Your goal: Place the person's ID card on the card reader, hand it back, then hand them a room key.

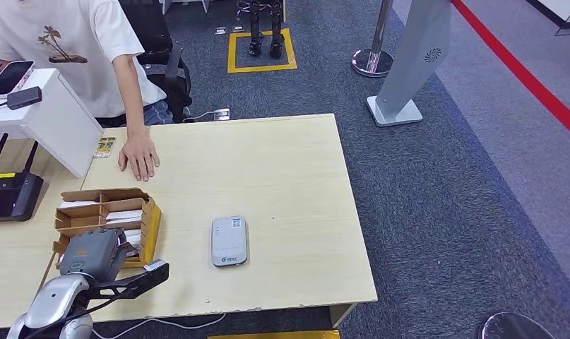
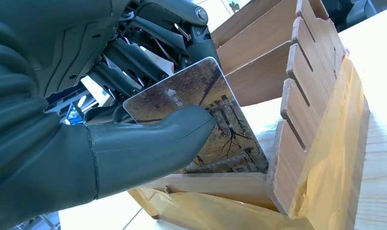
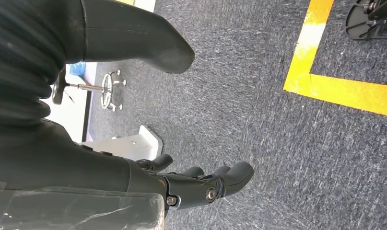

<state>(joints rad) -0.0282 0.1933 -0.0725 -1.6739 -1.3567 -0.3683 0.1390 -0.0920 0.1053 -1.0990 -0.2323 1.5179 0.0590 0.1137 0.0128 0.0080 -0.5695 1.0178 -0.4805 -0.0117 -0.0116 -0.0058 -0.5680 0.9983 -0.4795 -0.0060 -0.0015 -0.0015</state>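
My left hand (image 1: 91,254) reaches into the wooden card box (image 1: 149,220) at the table's front left. Close up, the thumb (image 2: 153,139) and dark fingers (image 2: 134,57) pinch a room key card (image 2: 220,120) with a brown printed picture; its lower edge is still inside the box (image 2: 316,124). The grey-white card reader (image 1: 229,241) lies flat to the right of the box with nothing on it. A small card (image 1: 104,147) lies on the table's far left edge, beside the person's hand (image 1: 139,155). My right hand (image 3: 86,163) hangs over the carpet, fingers apart, holding nothing.
A person in a white T-shirt (image 1: 70,42) sits behind the table, one palm flat on it. A black router (image 1: 10,194) and a white stand (image 1: 52,116) with a phone sit at the left. Grey carpet (image 1: 444,198) and a barrier post (image 1: 372,60) lie to the right.
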